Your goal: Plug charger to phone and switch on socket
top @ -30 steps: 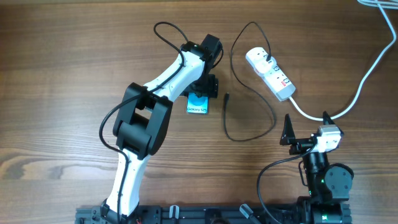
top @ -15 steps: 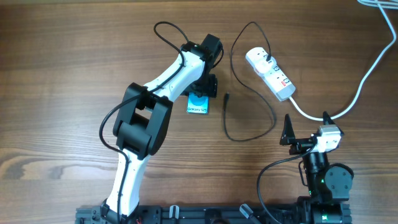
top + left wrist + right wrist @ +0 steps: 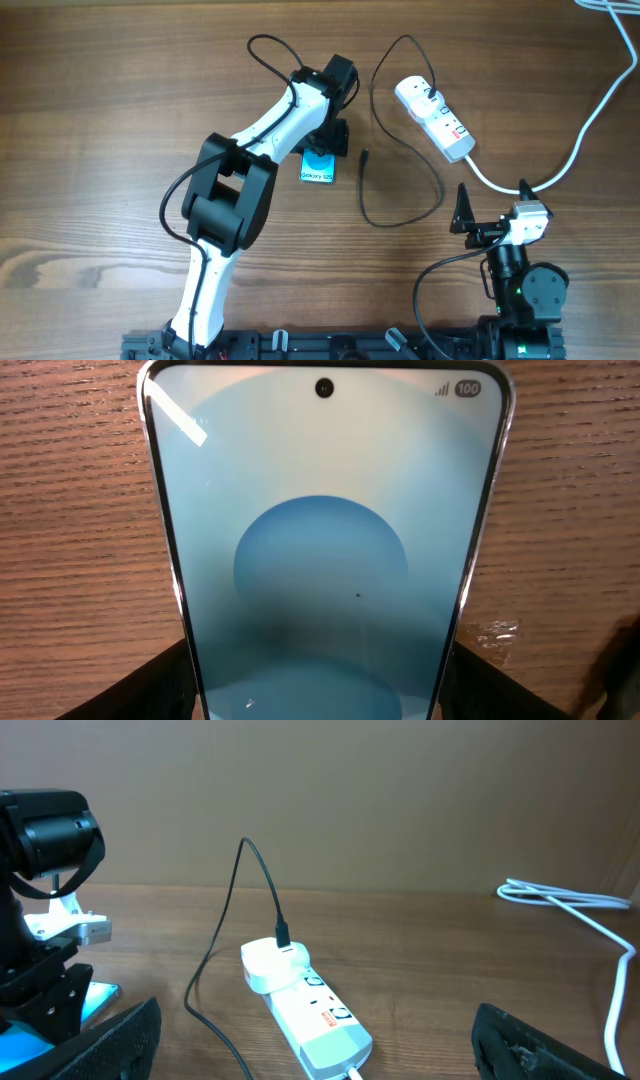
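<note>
Left gripper (image 3: 325,140): pointed down over the table (image 3: 100,120), jaws narrowed to the width of the phone (image 3: 320,560). In the wrist view both dark fingers (image 3: 140,685) lie against the phone's long edges, one on each side, so it reads as gripped. The phone lies flat on the wood, screen up and lit blue. A signal mark and "100" show at the far corner, with a punch-hole lens at the far end. From overhead only the near end of the phone (image 3: 318,170) shows past the gripper, including its white text band.

Right gripper (image 3: 463,210): jaws wide apart, holding nothing and touching nothing. Its fingers (image 3: 115,1040) sit at the two lower corners of its wrist view, facing the socket.

The charger (image 3: 440,190): thin black cable looping on the table between phone and socket. Its plug tip (image 3: 364,158) lies on the wood just right of the phone, not touching it. The other end rises from a white adapter (image 3: 270,965) seated in the far end of the socket.

The socket (image 3: 440,120): white strip set diagonally, well apart from the phone, with small red marks on its top. Its thick white cord (image 3: 590,110) runs off toward the far right corner.
</note>
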Controlling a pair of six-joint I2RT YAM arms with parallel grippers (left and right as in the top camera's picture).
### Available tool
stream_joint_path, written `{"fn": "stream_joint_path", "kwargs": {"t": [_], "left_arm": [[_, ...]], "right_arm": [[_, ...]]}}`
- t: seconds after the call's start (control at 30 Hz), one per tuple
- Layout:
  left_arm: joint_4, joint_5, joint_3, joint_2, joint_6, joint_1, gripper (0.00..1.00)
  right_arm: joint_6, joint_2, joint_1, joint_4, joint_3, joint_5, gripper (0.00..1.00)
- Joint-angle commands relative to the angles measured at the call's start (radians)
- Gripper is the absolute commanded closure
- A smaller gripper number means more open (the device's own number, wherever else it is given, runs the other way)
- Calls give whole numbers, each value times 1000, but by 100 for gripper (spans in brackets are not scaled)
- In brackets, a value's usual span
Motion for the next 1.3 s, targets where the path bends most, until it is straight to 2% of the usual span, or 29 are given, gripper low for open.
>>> {"fn": "stream_joint_path", "kwargs": {"t": [0.0,0.4,0.5,0.63,0.77,0.87,0.97,1.13,1.27], "left_arm": [[-14,-43,-3,23,1,5,29],[-35,3,-3,-113,-57,7,32],[-47,74,-3,-148,-82,18,34],[-66,322,-3,-186,-85,53,34],[-77,773,-3,-200,-85,132,37],[-76,1009,-3,-200,-87,185,37],[-76,1180,-3,-200,-135,232,36],[-72,1412,-3,-200,-139,318,36],[-72,1483,-3,-200,-172,381,36]], "right_arm": [[13,-5,-4,2,-2,13,0],[13,-5,-4,2,-2,13,0],[13,-5,-4,2,-2,13,0],[13,-5,-4,2,-2,13,0],[13,-5,-4,2,-2,13,0],[13,-5,-4,2,-2,13,0],[13,-5,-4,2,-2,13,0],[13,-5,-4,2,-2,13,0],[13,-5,-4,2,-2,13,0]]}}
